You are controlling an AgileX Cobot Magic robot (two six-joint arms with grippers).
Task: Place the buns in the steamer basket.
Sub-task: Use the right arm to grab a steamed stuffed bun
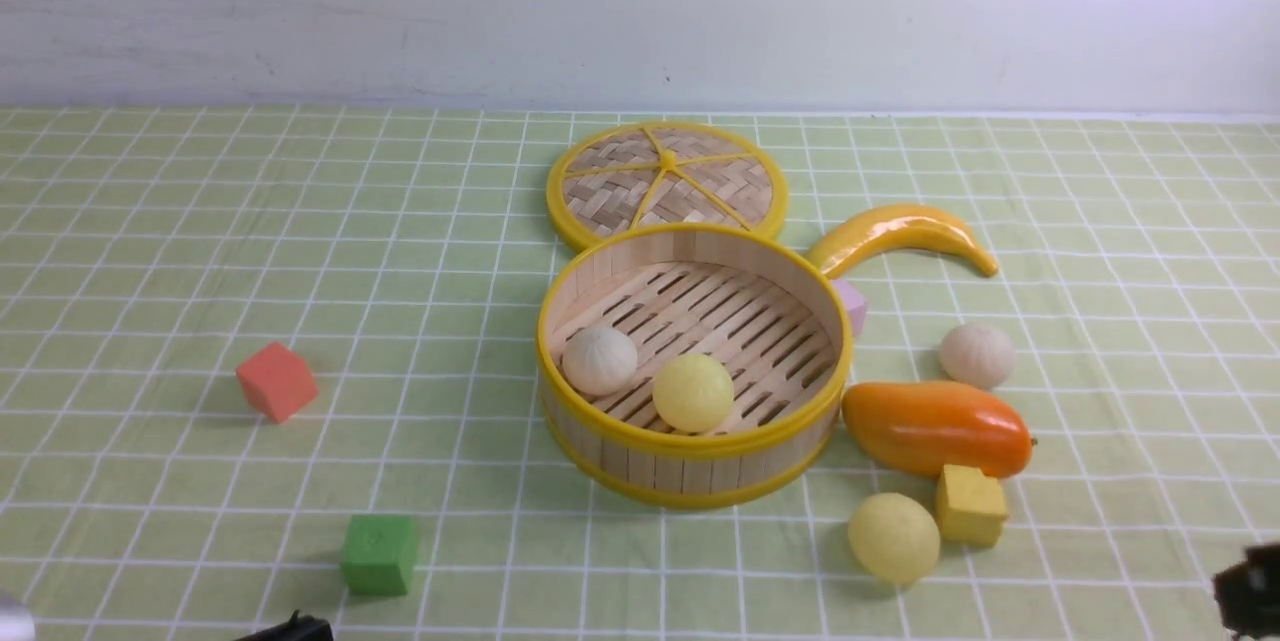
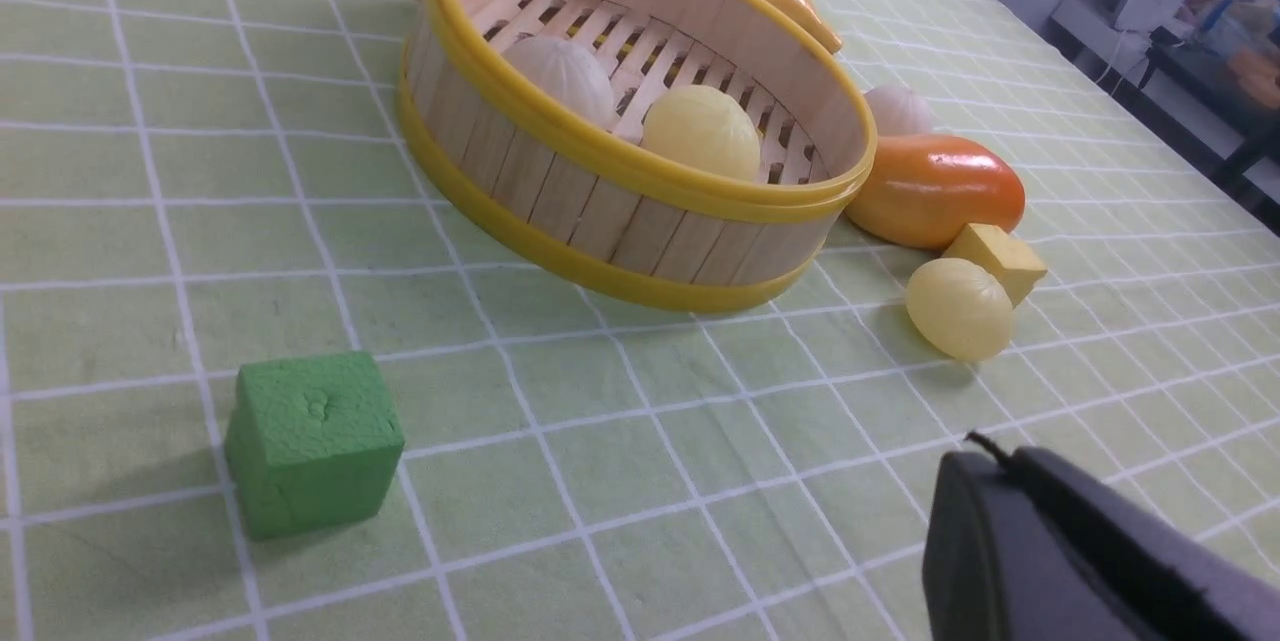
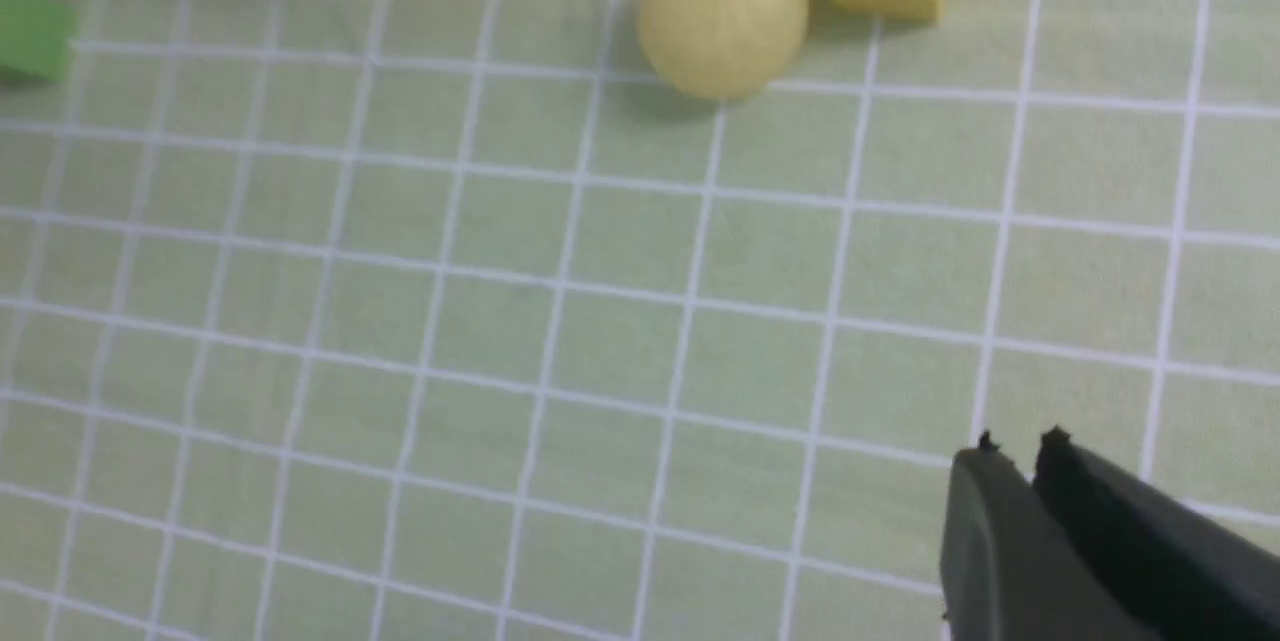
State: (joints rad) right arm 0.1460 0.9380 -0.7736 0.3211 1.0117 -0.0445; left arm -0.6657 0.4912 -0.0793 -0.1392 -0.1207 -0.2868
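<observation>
The steamer basket (image 1: 690, 471) stands mid-table with two buns inside, an off-white pleated one (image 1: 600, 359) and a pale yellow one (image 1: 693, 392). Another off-white bun (image 1: 977, 355) lies on the cloth to its right, behind the mango. A second yellow bun (image 1: 894, 537) sits near the front right, touching the yellow cube; it also shows in the right wrist view (image 3: 722, 13). My left gripper (image 2: 985, 446) is shut and empty, raised at the front left (image 1: 290, 626). My right gripper (image 3: 1015, 441) hovers over bare cloth at the front right edge (image 1: 1250, 586), jaws together, holding nothing.
The woven lid (image 1: 667, 183) lies behind the basket. A banana (image 1: 905, 233), orange mango (image 1: 935, 426), yellow cube (image 1: 970, 505) and pink cube (image 1: 850, 306) crowd the basket's right side. A red cube (image 1: 277, 381) and green cube (image 1: 379, 553) sit to the left.
</observation>
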